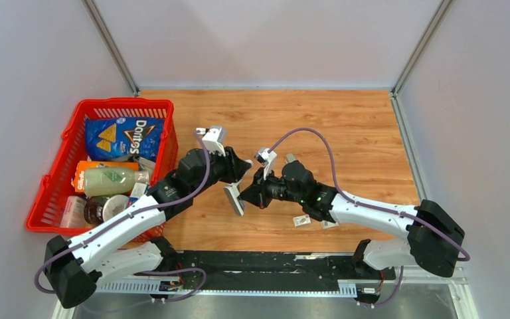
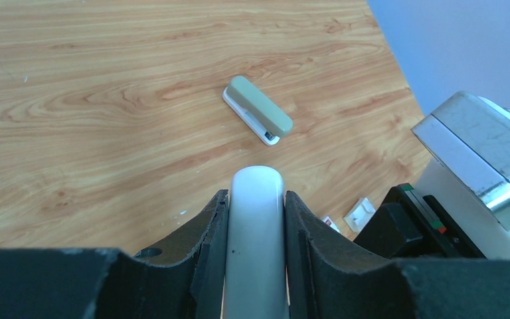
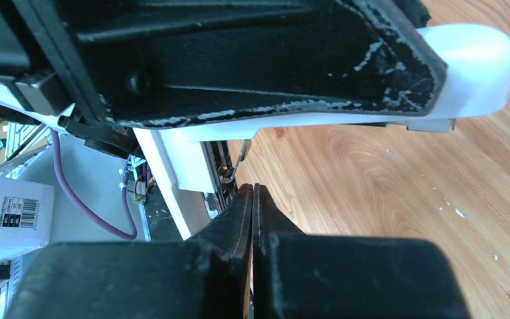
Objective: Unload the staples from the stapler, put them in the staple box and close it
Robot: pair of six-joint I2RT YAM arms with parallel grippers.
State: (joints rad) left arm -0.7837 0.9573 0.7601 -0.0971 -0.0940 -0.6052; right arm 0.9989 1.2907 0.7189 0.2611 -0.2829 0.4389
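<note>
Staples are too small to pick out in any view, so whether any sit in the magazine cannot be told. The white stapler [image 2: 257, 226] is clamped between the fingers of the left gripper [image 2: 255, 199], whose jaws stand partly apart around its body, holding it above the wooden table [image 1: 372, 133]. The right gripper [image 3: 252, 199] is pressed fully closed with nothing between its tips, which sit just under the stapler beside a thin metal rail [image 3: 224, 169] on its underside. Only the right wrist view shows that rail; both wrist views show the stapler's rounded white end. Only the left wrist view shows clearly a second, grey-green stapler [image 2: 259, 109] lying flat on the wood well ahead of the held one, and a small whitish packet [image 2: 358, 214] near the right arm. The top view alone shows the two grippers meeting mid-table and a red basket [image 1: 126, 102] at the left holding a Doritos bag [image 1: 126, 136].
</note>
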